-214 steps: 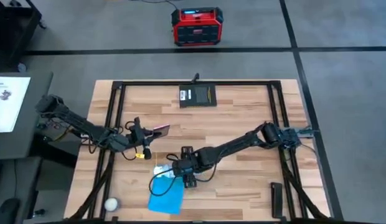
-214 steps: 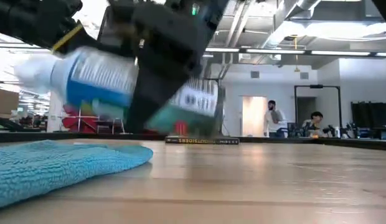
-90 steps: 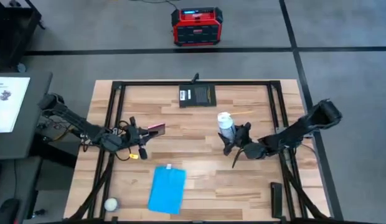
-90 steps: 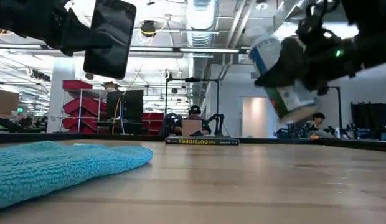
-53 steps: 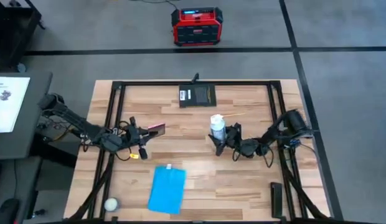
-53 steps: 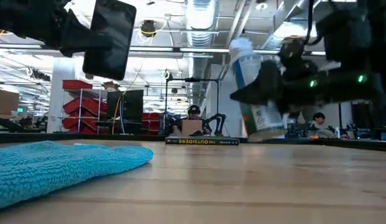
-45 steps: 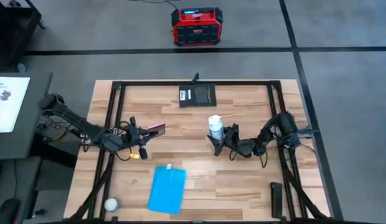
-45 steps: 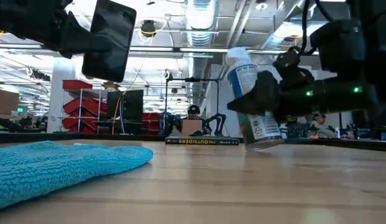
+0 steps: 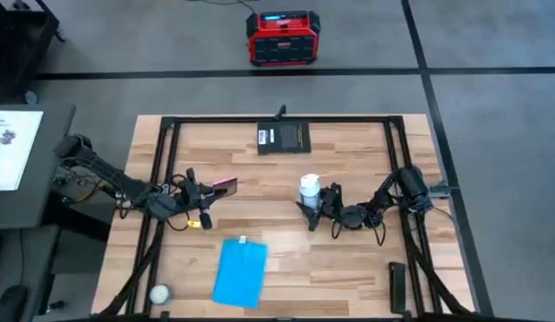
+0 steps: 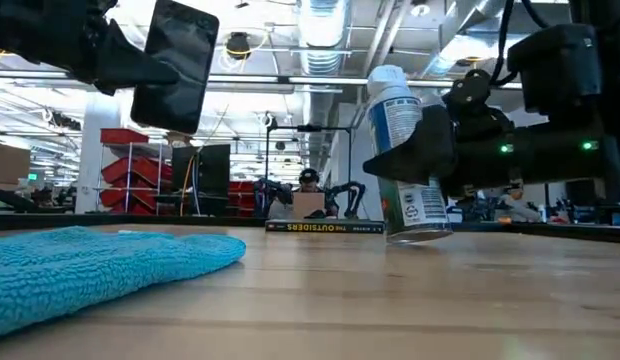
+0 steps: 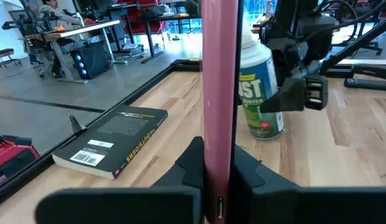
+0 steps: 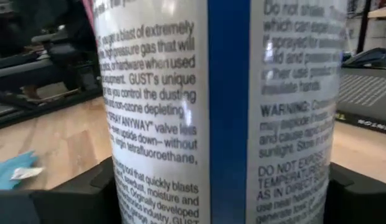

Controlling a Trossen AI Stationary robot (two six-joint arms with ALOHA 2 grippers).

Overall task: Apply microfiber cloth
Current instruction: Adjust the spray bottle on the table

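Right tool [image 9: 311, 212] is clamped on the duster can [image 9: 309, 190], which stands upright near the middle of the counter [image 9: 349, 268], base at or just off the wood in the low view; can't tell if it's fully set down. The can's label fills the right wrist view.

Left tool [image 9: 204, 190] is gripping the pink-backed phone [image 9: 226, 185] by its edge, held up off the counter on the left side, screen dark in the low view.

Microfiber cloth [image 9: 239, 272] lies flat and untouched at the near edge of the counter, left of centre, white tag at its far end. Well apart from both tools, nearer the left one.

Black book [image 9: 284, 138] sits at the far edge; small white ball [image 9: 158, 292] is at the near left corner.

Step, judged: parking the can, cloth stage not yet begun. Next move probably needs the right tool to let go of the can, travel to the cloth, pinch it, and bring it to the phone screen while the left tool holds the phone steady.
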